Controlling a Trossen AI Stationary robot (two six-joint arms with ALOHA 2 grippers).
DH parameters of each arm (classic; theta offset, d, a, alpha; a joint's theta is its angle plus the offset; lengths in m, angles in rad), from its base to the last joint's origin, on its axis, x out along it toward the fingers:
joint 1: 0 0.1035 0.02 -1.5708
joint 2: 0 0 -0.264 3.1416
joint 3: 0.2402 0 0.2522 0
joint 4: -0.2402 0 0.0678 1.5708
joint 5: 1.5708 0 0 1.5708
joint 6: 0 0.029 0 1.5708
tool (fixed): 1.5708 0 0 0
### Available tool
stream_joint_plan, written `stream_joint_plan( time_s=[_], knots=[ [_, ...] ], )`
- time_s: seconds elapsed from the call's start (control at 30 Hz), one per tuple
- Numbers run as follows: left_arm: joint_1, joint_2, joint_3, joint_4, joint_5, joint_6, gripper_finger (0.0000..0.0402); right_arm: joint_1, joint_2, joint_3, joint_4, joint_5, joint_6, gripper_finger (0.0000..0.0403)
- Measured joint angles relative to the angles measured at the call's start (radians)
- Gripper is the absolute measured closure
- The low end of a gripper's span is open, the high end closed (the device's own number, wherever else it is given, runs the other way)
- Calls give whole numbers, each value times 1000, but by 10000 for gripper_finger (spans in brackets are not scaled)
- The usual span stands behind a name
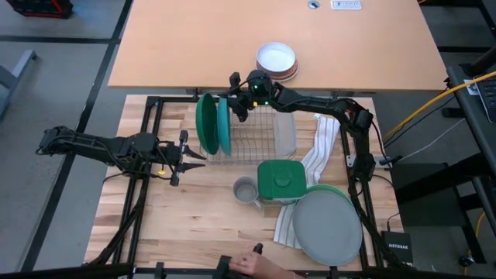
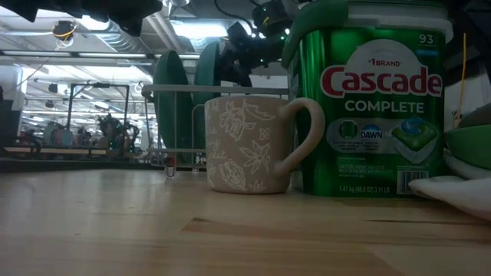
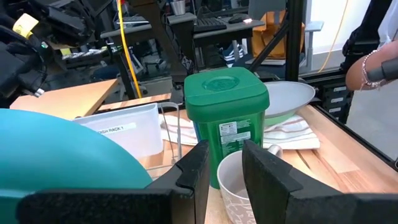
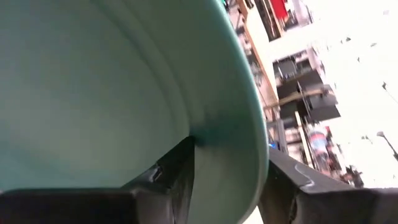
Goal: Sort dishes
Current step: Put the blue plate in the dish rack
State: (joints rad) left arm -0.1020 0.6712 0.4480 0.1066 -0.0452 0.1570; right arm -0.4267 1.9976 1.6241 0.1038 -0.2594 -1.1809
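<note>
Teal plate (image 1: 224, 124) rim between right hand (image 1: 237, 97) fingers.

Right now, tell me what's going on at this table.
The robot is sorting dishes into a wire rack. The right gripper is at the rim of the teal plate, which stands upright in the rack beside the dark green plate; its fingers straddle the rim with a gap showing. The left gripper waits beside the rack, holding nothing. The grey plate lies on a light green plate on the towel, not yet racked.
</note>
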Motion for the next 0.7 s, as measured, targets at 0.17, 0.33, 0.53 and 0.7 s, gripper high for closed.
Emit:
stream_joint_plan(
  time_s=[0.17, 0.33, 0.53, 0.7],
  knots=[
    [0, 0, 0, 0, 0, 0, 318, 24, 0, 0, -1, 114, 52, 259],
    [0, 0, 0, 0, 0, 0, 318, 42, 0, 0, -2, 175, 56, 259],
    [0, 0, 0, 0, 0, -1, 318, 43, -14, -1, -17, 175, 60, 259],
    [0, 0, 0, -2, 0, -1, 318, 43, -18, 73, -178, 158, 84, 259]
  ],
)
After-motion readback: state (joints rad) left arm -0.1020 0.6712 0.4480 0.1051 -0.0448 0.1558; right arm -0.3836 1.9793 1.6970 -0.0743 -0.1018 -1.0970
